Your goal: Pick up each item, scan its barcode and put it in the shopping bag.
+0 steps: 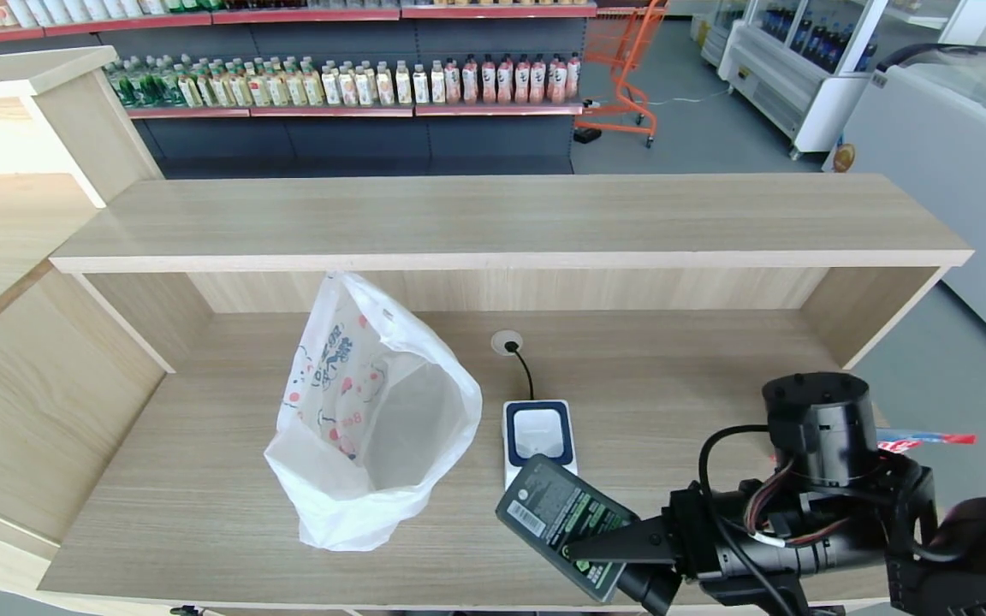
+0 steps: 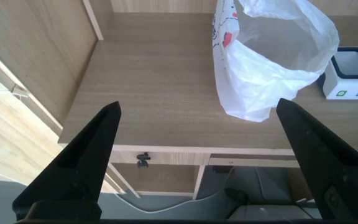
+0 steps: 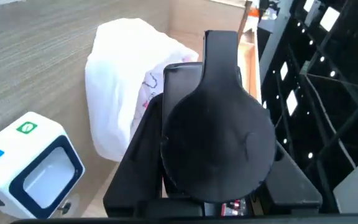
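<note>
Was a pale wooden counter (image 1: pixel 202 479). Held a white shopping bag (image 1: pixel 373 428), standing open, and just beside it a white scanner (image 1: pixel 538 432), corded to a grommet (image 1: pixel 507 342) behind it.

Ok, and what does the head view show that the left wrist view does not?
Only the head view: the right gripper shut on a dark packet, barcode label facing up, close to the scanner, and the bottle shelves behind. Only the left wrist view: the left gripper, open and empty, out in front of the wooden counter. Both: the white shopping bag standing open, the scanner beside it, the wooden counter.
</note>
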Controlling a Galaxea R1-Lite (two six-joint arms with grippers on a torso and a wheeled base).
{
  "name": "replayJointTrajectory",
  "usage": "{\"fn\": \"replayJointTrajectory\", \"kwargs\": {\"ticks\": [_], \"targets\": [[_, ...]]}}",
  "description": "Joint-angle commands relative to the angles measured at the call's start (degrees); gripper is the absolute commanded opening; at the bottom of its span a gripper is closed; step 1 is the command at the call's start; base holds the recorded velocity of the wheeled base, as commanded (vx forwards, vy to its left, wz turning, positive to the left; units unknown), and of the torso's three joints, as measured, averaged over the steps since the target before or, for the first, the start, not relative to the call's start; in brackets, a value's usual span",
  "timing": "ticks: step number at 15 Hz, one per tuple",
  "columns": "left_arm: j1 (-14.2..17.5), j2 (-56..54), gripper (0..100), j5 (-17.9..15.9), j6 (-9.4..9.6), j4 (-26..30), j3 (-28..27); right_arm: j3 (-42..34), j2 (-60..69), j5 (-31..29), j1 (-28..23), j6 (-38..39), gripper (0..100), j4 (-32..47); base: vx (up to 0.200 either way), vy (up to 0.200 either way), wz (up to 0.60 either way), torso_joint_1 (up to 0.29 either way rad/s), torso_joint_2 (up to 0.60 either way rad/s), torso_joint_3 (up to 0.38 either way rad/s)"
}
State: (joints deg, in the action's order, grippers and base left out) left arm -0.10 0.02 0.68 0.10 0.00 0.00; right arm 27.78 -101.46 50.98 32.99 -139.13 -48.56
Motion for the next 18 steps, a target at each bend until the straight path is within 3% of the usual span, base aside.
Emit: {"fn": "replayJointTrajectory", "kwargs": {"ticks": [1,6,12,18], "targets": [[0.0,0.0,100,0.0,-0.01,0.0,0.0,0.5,-5.1,2.6,0.3,-0.1,0,-3.0,0.0,0.0,0.0,0.0,0.0,0.0],[0.0,0.0,100,0.0,-0.01,0.0,0.0,2.5,-8.1,7.8,-0.4,-0.4,0,-7.3,0.0,0.0,0.0,0.0,0.0,0.0],[0.0,0.0,100,0.0,-0.01,0.0,0.0,7.1,-10.6,8.3,-1.8,-1.8,0,-7.2,0.0,0.0,0.0,0.0,0.0,0.0],[0.0,0.0,100,0.0,-0.01,0.0,0.0,6.5,-11.4,9.0,-1.5,-2.0,0,-7.2,0.0,0.0,0.0,0.0,0.0,0.0]]}}
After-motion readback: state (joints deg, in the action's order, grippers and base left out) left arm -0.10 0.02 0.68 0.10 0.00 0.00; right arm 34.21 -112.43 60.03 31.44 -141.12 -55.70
